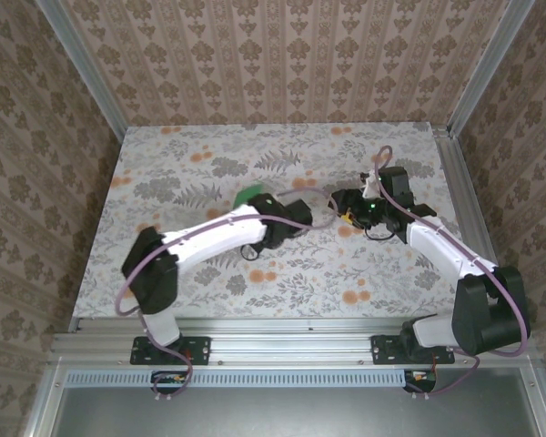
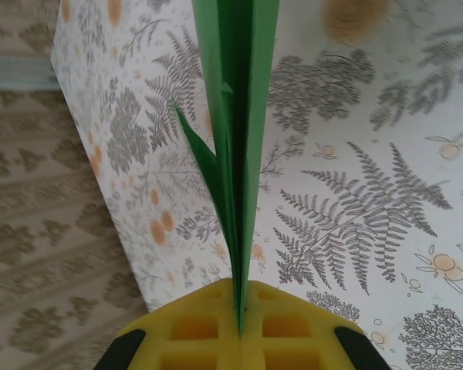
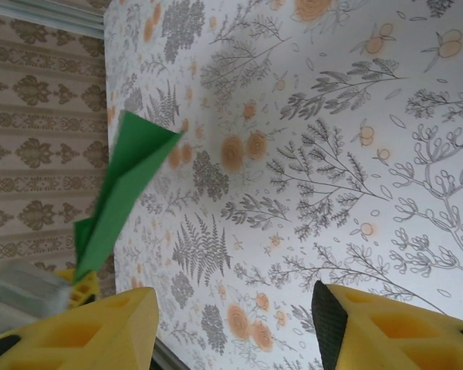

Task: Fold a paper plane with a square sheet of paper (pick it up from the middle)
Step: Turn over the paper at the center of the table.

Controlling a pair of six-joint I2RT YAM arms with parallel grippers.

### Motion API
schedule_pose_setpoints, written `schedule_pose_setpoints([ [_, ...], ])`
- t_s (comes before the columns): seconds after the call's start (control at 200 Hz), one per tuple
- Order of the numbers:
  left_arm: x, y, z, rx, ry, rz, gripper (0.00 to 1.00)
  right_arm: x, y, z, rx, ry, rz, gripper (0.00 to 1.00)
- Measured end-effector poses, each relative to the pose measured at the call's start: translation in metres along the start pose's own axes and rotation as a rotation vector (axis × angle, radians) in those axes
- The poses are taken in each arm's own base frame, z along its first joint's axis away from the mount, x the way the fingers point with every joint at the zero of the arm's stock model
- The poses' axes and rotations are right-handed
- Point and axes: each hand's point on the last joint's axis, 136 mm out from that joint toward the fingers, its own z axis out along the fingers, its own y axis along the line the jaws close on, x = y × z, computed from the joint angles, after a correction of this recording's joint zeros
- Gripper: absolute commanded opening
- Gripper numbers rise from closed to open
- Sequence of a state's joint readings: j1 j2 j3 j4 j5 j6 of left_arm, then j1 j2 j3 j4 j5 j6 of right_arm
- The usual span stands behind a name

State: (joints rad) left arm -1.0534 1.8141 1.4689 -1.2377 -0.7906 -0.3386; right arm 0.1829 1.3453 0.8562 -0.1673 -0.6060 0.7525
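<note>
The square sheet of paper is folded into a slim bright-green dart, the paper plane point(image 2: 235, 116). It stands up out of my left gripper point(image 2: 239, 308), whose yellow jaws are shut on its lower edge along the centre crease. From above, a green corner of the plane point(image 1: 252, 194) pokes out beside the left gripper point(image 1: 264, 204) at mid-table. In the right wrist view the plane point(image 3: 123, 193) hangs above the table at the left, apart from my right gripper point(image 3: 231, 327). That gripper is open with nothing between its fingers point(image 3: 100, 331). From above, the right gripper point(image 1: 348, 209) sits right of the plane.
The floral-print table point(image 1: 209, 146) is boxed in by patterned walls on the left, back and right, with aluminium posts point(image 1: 86, 68) at the corners. A metal rail point(image 1: 291, 346) runs along the near edge by the arm bases. Open tabletop lies on all sides of both grippers.
</note>
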Motion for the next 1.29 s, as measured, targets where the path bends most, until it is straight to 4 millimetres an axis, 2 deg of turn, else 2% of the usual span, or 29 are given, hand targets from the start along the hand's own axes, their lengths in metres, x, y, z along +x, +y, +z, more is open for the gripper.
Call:
schedule_pose_setpoints([
  [0.23, -0.016, -0.058, -0.002, -0.022, -0.054, 0.249, 0.03, 0.001, -0.012, -0.004, 0.035, 0.012, -0.004, 0.61],
  [0.38, -0.023, -0.094, -0.005, 0.008, -0.093, 0.349, 0.11, 0.000, -0.016, -0.003, 0.043, 0.013, -0.005, 0.61],
  [0.52, -0.024, -0.122, -0.006, 0.059, -0.110, 0.405, 0.26, 0.002, -0.022, 0.000, 0.056, 0.028, -0.004, 0.61],
  [0.67, -0.027, -0.137, -0.011, 0.146, -0.135, 0.398, 0.43, 0.003, -0.029, 0.007, 0.073, 0.050, 0.012, 0.61],
  [0.72, -0.028, -0.141, -0.015, 0.189, -0.144, 0.378, 0.53, 0.004, -0.033, 0.009, 0.079, 0.060, 0.020, 0.62],
  [0.755, -0.028, -0.142, -0.020, 0.223, -0.157, 0.363, 0.58, 0.005, -0.034, 0.010, 0.083, 0.066, 0.023, 0.61],
  [0.86, -0.033, -0.136, -0.042, 0.344, -0.210, 0.287, 0.63, 0.011, -0.036, 0.013, 0.091, 0.087, 0.016, 0.61],
  [0.995, -0.042, -0.107, -0.079, 0.536, -0.309, 0.119, 0.65, 0.021, -0.037, 0.016, 0.119, 0.109, -0.001, 0.60],
  [1.085, -0.044, -0.086, -0.092, 0.635, -0.347, 0.014, 0.65, 0.030, -0.041, 0.017, 0.151, 0.120, -0.011, 0.59],
  [1.195, -0.039, -0.073, -0.085, 0.707, -0.328, -0.092, 0.65, 0.044, -0.043, 0.022, 0.181, 0.143, -0.028, 0.57],
  [1.295, -0.025, -0.065, -0.060, 0.757, -0.262, -0.209, 0.65, 0.058, -0.036, 0.029, 0.188, 0.171, -0.062, 0.55],
])
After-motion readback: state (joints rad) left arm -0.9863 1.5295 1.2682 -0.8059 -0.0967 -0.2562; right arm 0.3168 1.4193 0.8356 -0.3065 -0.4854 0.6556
